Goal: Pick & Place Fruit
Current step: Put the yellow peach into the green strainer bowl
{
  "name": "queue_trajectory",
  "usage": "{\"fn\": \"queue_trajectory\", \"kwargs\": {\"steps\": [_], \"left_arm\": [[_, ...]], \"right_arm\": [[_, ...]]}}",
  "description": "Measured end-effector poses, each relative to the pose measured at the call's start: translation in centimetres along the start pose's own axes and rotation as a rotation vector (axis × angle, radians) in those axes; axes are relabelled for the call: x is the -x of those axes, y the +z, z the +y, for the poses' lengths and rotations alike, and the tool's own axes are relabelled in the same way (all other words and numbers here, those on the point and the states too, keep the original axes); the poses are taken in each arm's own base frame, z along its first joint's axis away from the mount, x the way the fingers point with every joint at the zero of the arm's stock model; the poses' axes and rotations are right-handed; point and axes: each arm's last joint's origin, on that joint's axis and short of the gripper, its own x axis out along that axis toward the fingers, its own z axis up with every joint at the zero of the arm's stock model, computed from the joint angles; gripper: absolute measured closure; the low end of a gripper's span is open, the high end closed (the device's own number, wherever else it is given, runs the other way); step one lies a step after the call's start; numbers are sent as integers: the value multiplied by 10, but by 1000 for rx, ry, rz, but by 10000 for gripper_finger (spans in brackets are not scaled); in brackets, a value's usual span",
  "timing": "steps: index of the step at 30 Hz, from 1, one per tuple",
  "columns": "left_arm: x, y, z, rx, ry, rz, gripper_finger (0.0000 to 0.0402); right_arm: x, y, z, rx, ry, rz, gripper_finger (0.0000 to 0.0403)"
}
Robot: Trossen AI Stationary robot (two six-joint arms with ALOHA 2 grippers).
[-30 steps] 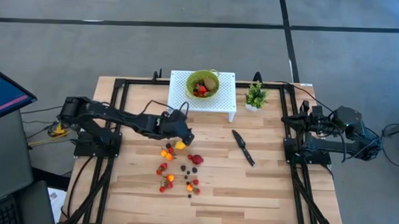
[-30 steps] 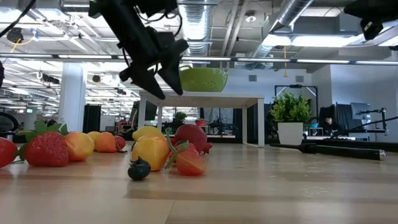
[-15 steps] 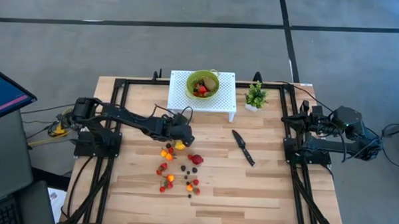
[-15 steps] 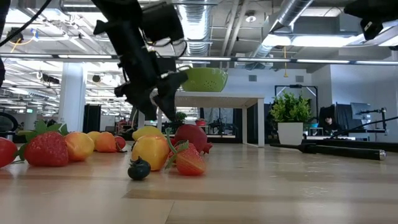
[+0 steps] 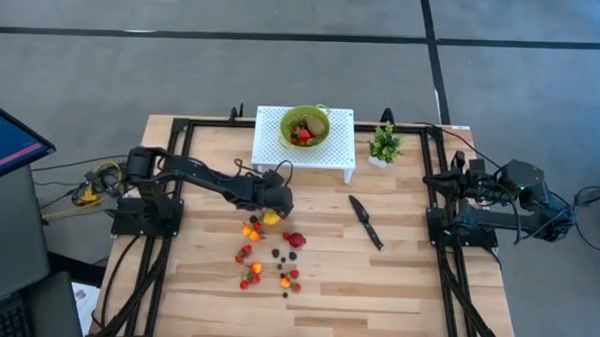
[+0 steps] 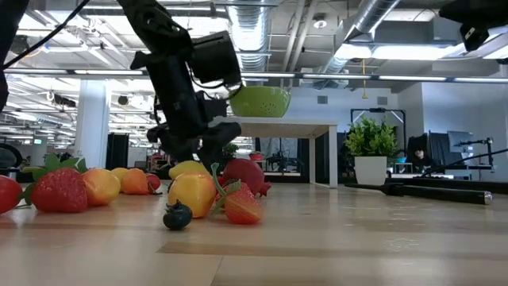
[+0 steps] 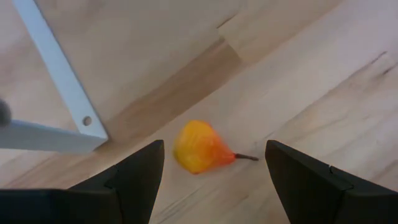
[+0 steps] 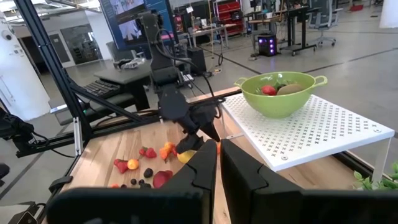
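Small toy fruits (image 5: pixel 268 253) lie scattered on the wooden table, left of its middle. At the far end of the scatter lies a yellow-orange pear-shaped fruit (image 7: pixel 200 148), stem toward the near finger. My left gripper (image 5: pixel 276 206) hangs open just over it, its fingers (image 7: pixel 138 174) on either side and apart from it. In the low view the gripper (image 6: pixel 198 144) stands just above the yellow fruit (image 6: pixel 189 168). My right gripper (image 8: pixel 219 163) is shut and held level at the table's right edge (image 5: pixel 458 178).
A green bowl (image 5: pixel 305 126) with fruit in it sits on a white perforated stand (image 5: pixel 335 155) at the far middle; one stand leg (image 7: pixel 59 81) is close to the left gripper. A black knife (image 5: pixel 366 222) and a small potted plant (image 5: pixel 384 143) lie right of the middle.
My left gripper has come down from above the fruit scatter toward the yellow-orange fruit and has tipped more steeply downward. Its fingers have stayed open. The fruits have not moved.
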Motion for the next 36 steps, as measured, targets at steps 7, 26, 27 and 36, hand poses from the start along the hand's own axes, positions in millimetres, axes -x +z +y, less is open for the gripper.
{"fn": "queue_trajectory", "kwargs": {"steps": [7, 26, 27, 36], "left_arm": [[-10, -5, -2, -6, 0, 25, 128], [-9, -3, -4, -7, -22, 25, 247], [-9, -3, -4, -7, -23, 26, 254], [-9, -3, -5, -11, -41, 30, 278]], "right_arm": [[0, 0, 0, 0, 0, 0, 386], [0, 0, 0, 0, 0, 0, 386], [0, 0, 0, 0, 0, 0, 386], [0, 0, 0, 0, 0, 0, 386]]}}
